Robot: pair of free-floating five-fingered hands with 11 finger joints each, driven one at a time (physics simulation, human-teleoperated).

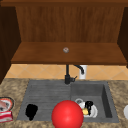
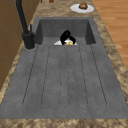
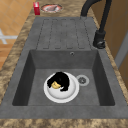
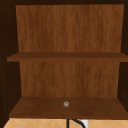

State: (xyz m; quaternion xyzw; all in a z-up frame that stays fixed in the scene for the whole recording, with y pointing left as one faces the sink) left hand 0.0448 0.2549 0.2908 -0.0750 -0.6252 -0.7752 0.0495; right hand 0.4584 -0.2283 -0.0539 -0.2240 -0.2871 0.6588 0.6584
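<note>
Down in the basin (image 3: pixel 37 75), the right hand (image 1: pixel 88 106) sits over a white plate (image 3: pixel 72 93), and its fingers (image 3: pixel 65 80) are over a small yellow thing (image 3: pixel 55 85), not clamped on it. I can't tell what the yellow thing actually is. From the right side, the plate lies flat on the basin floor right under the fingers, and the drain (image 3: pixel 82 80) is just beside the plate's rim, on the tap side. From the left side, the same hand (image 2: pixel 67 37) pokes up past the basin's near edge, with a bit of yellow (image 2: pixel 69 43) showing under the fingers.

Well away from those fingers, over the ribbed drainboard (image 1: pixel 47 92), the left hand (image 1: pixel 31 111) hangs in the air. Its fingers look loosely bunched and hold nothing, but it's just a dark blob from the front, so I can't tell whether they're straight or curled.

Between the two hands, but high above the sink, there's a big red ball (image 1: pixel 67 114), close to the front camera and partly covering the sink's front edge. A black tap (image 1: pixel 67 75) stands behind the sink, beyond the right hand's fingers. On the tabletop (image 1: pixel 10 87), off past the left hand, there's a plate of food (image 1: pixel 5 104) with a red box (image 1: pixel 6 116) just beside it. Above everything, a wooden shelf (image 4: pixel 37 107) carries a small round grey thing (image 4: pixel 66 104).
</note>
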